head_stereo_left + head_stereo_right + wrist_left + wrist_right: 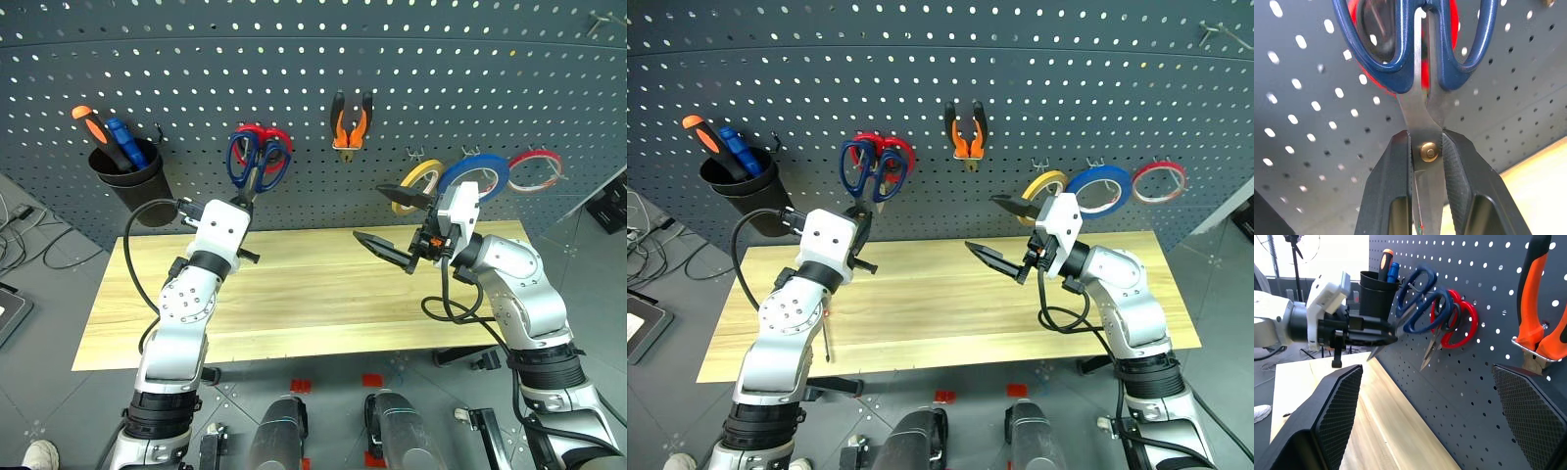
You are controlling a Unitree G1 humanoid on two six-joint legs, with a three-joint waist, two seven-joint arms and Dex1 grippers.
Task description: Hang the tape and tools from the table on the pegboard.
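Up by the pegboard (313, 59), the left gripper (1426, 152) pinched the blue scissors (253, 157) at the blades, while the right gripper (397, 227) gaped wide, holding nothing.

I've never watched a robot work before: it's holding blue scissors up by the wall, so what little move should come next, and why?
Probably ease the blue-handled scissors forward so a finger loop slips over a hook on the pegboard. The left gripper is shut on the blades near the pivot, and the loops hang just in front of the red scissors, seemingly not yet hooked.
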